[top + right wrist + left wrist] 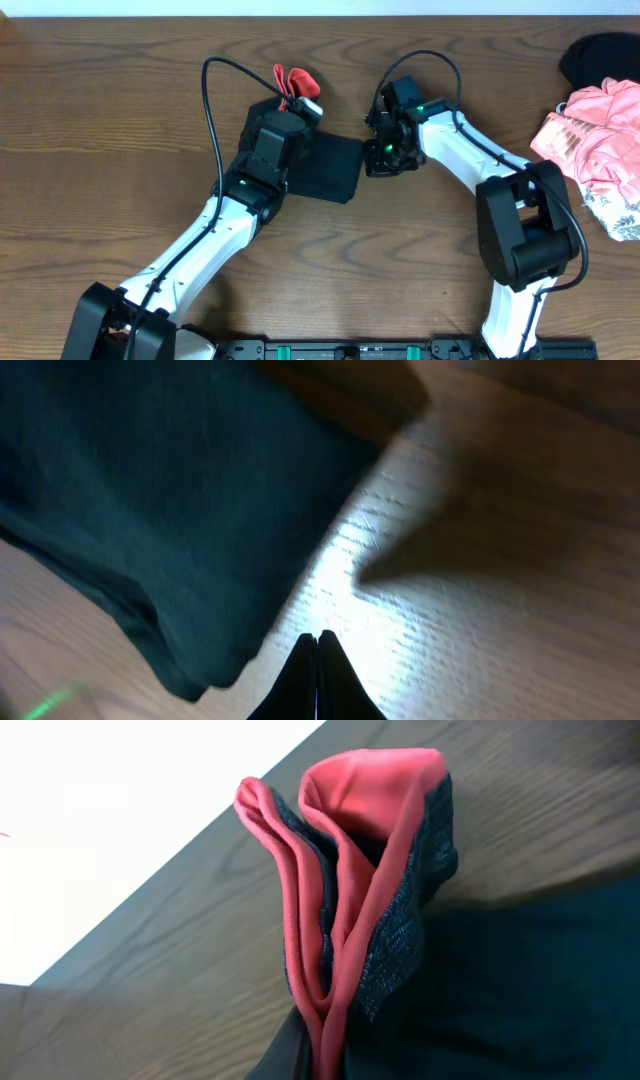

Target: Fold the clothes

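The long black stretchy leggings (335, 168) lie folded into a compact dark block near the middle of the brown wood-grain worktop (120, 120). Their grey-speckled waistband edged in coral-red (292, 82) is pulled up at the block's 11 o'clock corner. In the left wrist view that waistband (400, 920) stands in upright coral folds that narrow to a pinch at the bottom of the frame. The left gripper (300, 100) is clenched on it there, and the left arm lies across the 9 o'clock half of the block. At the block's 3 o'clock edge sits the right gripper (372, 160). Its fingertips (318, 660) are pressed together with nothing between them, over bare wood just beside the black fabric (150, 490). Well apart, toward 3 o'clock at the worktop's edge, lies a crumpled pink ruffled garment (600, 140). A white floral-print cloth (615, 212) touches it at 5 o'clock, and a black bundle of cloth (600, 55) sits at its 12 o'clock.
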`<state>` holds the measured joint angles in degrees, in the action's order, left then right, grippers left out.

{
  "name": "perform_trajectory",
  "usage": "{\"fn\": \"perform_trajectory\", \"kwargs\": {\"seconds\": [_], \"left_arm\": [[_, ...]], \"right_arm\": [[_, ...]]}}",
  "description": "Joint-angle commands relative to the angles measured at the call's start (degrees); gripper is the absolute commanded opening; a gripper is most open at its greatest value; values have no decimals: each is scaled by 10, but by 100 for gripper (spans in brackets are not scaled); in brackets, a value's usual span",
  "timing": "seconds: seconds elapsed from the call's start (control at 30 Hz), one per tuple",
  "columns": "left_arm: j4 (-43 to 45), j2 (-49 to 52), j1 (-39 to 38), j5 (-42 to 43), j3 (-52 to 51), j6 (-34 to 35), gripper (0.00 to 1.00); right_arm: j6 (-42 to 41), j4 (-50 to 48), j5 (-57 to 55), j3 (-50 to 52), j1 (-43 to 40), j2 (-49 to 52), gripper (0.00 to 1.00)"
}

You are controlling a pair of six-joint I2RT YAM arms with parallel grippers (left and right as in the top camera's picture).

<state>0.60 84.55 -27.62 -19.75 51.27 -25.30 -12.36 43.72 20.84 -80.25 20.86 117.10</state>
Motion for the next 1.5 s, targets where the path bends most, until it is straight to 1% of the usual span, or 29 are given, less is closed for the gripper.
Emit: {"fn": "perform_trajectory", "kwargs": {"seconds": [0.0,0.47,0.6,0.9,1.3,1.47], "left_arm": [[-4,-14,-7,-9,20,9,6],[-4,-14,-52,-10,20,10,6],[-4,-14,-58,-33,20,10,6],[-4,-23,-69,-35,20,10,6],[-7,-59,-108,-35,22,10,6],[-36,-45,-121,-34,22,38,6]], "right_arm": [[-23,-9,6,1,2,11,1],[-92,-41,1,1,20,13,1],[-108,-48,1,1,20,23,1],[-107,-50,4,1,21,75,1],[-107,-54,4,1,21,76,1],[-107,-51,4,1,21,75,1]]}}
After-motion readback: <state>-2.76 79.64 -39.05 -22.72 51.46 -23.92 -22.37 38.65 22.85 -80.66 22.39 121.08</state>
